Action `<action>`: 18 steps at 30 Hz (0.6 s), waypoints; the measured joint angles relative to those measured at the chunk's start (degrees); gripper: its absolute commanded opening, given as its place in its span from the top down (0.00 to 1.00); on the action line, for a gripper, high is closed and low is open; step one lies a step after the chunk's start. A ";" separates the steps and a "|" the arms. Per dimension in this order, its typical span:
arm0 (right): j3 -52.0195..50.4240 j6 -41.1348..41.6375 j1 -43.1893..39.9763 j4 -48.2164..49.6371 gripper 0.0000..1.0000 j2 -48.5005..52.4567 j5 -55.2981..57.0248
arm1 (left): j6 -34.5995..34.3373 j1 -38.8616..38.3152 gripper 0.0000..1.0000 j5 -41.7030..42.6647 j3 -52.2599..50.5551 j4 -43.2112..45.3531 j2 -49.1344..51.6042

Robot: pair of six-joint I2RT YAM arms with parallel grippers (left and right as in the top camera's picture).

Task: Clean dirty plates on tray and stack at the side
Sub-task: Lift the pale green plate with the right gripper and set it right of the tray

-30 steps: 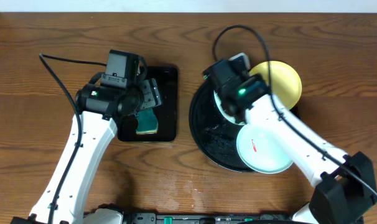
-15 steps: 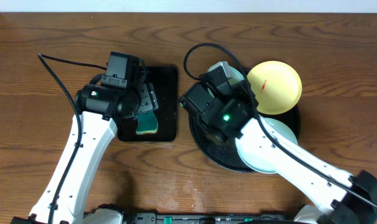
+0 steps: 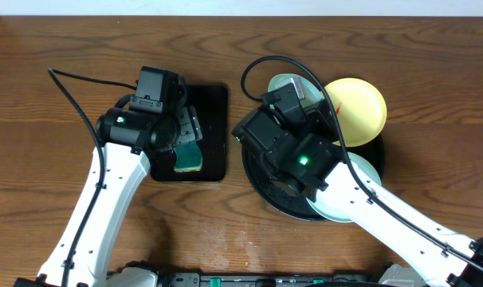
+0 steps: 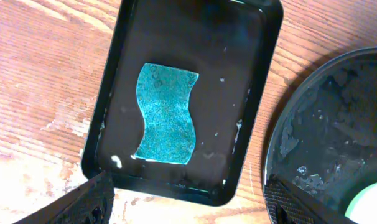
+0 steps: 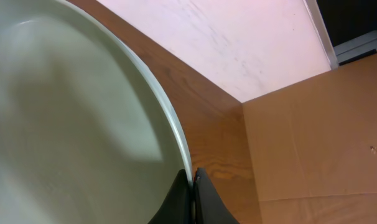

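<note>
The round black tray [image 3: 261, 171] sits right of centre and is wet. My right gripper [image 3: 300, 100] is shut on the rim of a pale turquoise plate [image 3: 283, 82], held tilted above the tray's back edge. In the right wrist view that plate [image 5: 70, 124] fills the left, with its rim pinched between my fingertips [image 5: 193, 193]. A pale yellow plate [image 3: 359, 108] with a red smear lies on the tray's back right. Another turquoise plate [image 3: 363, 171] lies at the front right, mostly hidden by my right arm. My left gripper [image 3: 186, 131] is open and empty.
A small rectangular black tray [image 4: 114, 93] holding a teal sponge [image 4: 167, 112] lies left of the round tray [image 4: 325, 124], under my open left gripper [image 4: 188, 211]. Bare wooden table surrounds both. A cardboard box [image 5: 313, 137] stands beyond the table's far edge.
My right arm has tilted above the round tray and lifted the turquoise plate toward the tray's back edge, now covering the front plate. The left arm has not moved.
</note>
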 measured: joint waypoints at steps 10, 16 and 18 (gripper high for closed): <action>0.00 -0.02 0.00 0.02 0.99 -0.09 0.02 | -0.02 0.00 0.21 0.00 0.00 0.00 0.00; 0.00 0.00 0.00 0.02 0.99 -0.09 0.02 | 0.00 0.00 0.21 0.00 0.00 0.00 0.00; 0.00 0.33 0.00 0.02 0.99 -0.09 -0.04 | 0.00 0.00 0.22 0.00 0.00 0.00 0.00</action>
